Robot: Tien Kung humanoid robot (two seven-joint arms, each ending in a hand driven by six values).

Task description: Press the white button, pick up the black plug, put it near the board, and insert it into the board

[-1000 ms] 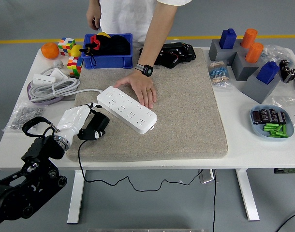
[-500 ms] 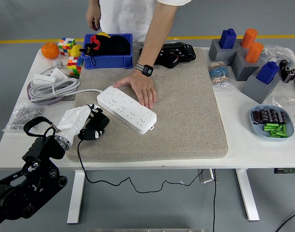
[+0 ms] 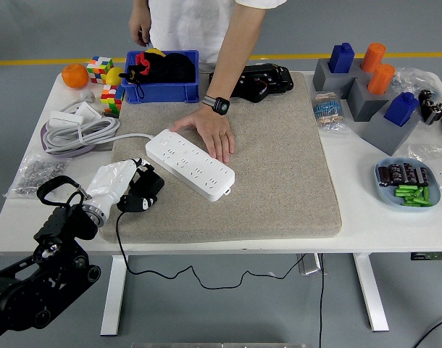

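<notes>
**Plug held beside power strip**

The black plug (image 3: 143, 193) sits gripped in the left hand (image 3: 119, 185), fingers closed around it, near the white power strip (image 3: 190, 164) on the grey mat (image 3: 272, 174). A person's hand (image 3: 212, 134) steadies the strip. White desk (image 3: 366, 217), grey floor. Since the earlier frame the plug has barely moved.

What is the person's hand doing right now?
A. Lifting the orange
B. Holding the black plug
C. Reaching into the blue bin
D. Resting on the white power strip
D: the person's hand lies flat on the far edge of the white power strip, on the mat.
</notes>
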